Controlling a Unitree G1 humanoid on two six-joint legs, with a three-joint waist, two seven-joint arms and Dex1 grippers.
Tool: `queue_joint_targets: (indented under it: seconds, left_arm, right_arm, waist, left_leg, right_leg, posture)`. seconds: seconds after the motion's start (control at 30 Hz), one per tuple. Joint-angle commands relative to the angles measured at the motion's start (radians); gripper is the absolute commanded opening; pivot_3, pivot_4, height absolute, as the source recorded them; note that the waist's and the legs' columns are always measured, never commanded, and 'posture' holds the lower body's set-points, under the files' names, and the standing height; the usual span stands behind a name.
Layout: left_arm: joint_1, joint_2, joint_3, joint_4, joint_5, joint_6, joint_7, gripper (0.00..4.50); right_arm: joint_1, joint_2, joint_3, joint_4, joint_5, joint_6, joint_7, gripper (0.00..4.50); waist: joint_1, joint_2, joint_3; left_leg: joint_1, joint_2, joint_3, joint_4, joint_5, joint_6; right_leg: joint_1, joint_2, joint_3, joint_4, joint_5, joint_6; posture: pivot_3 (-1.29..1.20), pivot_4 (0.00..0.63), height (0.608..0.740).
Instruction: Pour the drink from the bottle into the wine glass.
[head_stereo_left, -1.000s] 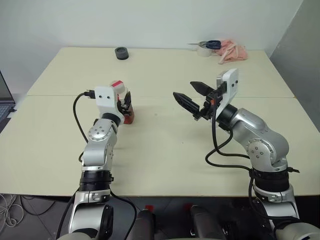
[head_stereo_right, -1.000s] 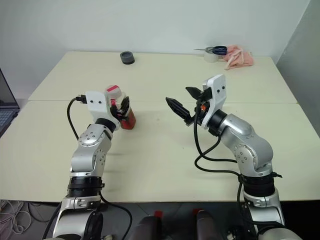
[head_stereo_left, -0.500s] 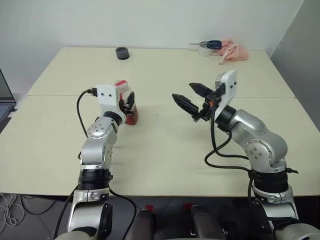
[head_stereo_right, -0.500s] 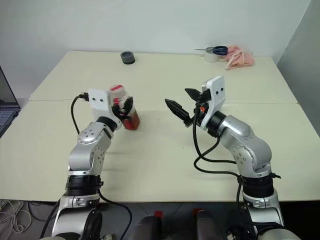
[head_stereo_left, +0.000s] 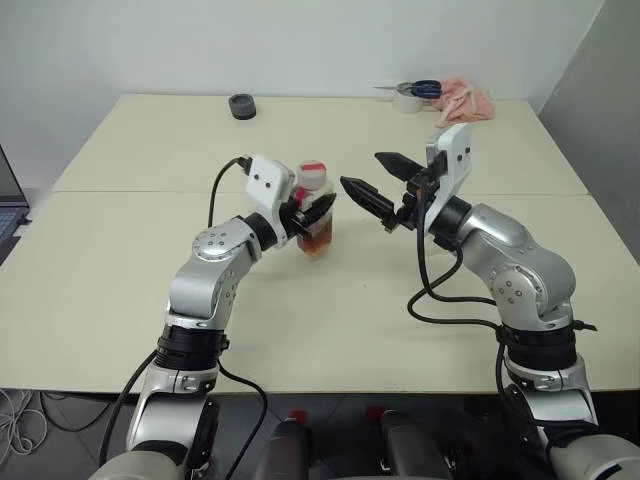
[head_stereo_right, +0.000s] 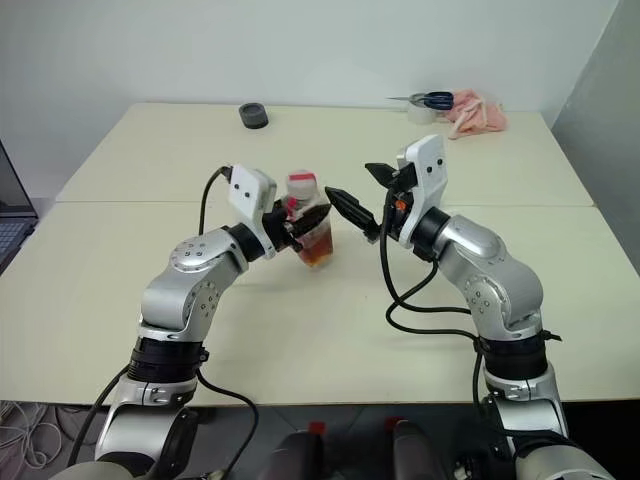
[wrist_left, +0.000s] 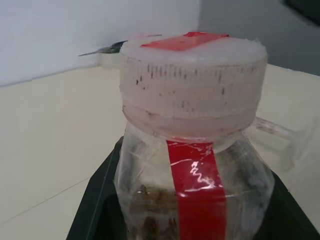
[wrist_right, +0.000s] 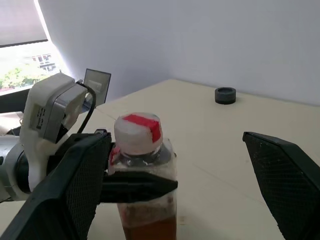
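- Two claws met near the middle of the counter (head_stereo_left: 120, 150): the left claw (head_stereo_left: 315, 211) was clenched on the bottle (head_stereo_left: 314, 210), and the right claw (head_stereo_left: 378, 183) stood released, jaws spread wide, just beside the cap (head_stereo_left: 313, 171).
- The bottle was upright, held around its upper body, below the cap; its foot looked to be at or just above the counter, which of the two I could not tell.
- The drink (head_stereo_left: 316, 240) filled only the lower part of the bottle, amber-red.
- The cap was on, white with a red strip; in the right wrist view it sat between that claw's two black fingers (wrist_right: 70, 185), not yet touched.
- Judgement: the step in hand was uncapping, with the left claw steadying and the right one coming in to twist.
- To do it well, the right claw should centre on the cap, close on its ribbed side only, and clear the left fingers, which lay close beneath.
- The left grip should hold firm and level, since a thin plastic body may flex and slip under torque.
- A tilt once the cap loosens could spill the drink, so upright matters.
- At the far edge lay a black roll (head_stereo_left: 242, 105), scissors (head_stereo_left: 420, 89) on a tape roll (head_stereo_left: 406, 102), and a pink cloth (head_stereo_left: 466, 102), all well apart from the work.
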Motion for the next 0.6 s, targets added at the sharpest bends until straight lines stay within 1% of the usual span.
queue_joint_targets:
  seconds: [0.03,0.33,0.6]
  left_arm:
    - [-0.032,0.007,-0.003,-0.042,-0.023,-0.007,-0.041,1.82]
    - [-0.054,-0.012,-0.015,-0.040,-0.024,0.003,-0.054,1.82]
    - [-0.038,-0.020,-0.021,-0.061,-0.022,0.013,-0.045,1.82]
  right_arm:
    - [-0.036,0.010,-0.007,-0.022,0.006,0.015,-0.008,4.50]
    - [-0.022,0.050,0.037,-0.012,-0.009,0.036,-0.001,4.50]
    - [-0.035,0.106,0.061,0.035,-0.054,-0.005,-0.006,4.50]
  waist:
    - [0.000,0.000,0.000]
    - [0.000,0.000,0.000]
    - [0.000,0.000,0.000]
  left_leg:
    - [0.000,0.000,0.000,0.000,0.000,0.000]
    - [0.000,0.000,0.000,0.000,0.000,0.001]
    - [0.000,0.000,0.000,0.000,0.000,0.000]
  right_leg:
    - [0.000,0.000,0.000,0.000,0.000,0.000]
    - [0.000,0.000,0.000,0.000,0.000,0.000]
    - [0.000,0.000,0.000,0.000,0.000,0.000]
  posture:
    - [0.00,0.150,0.740]
    - [0.00,0.150,0.740]
    - [0.00,0.150,0.740]
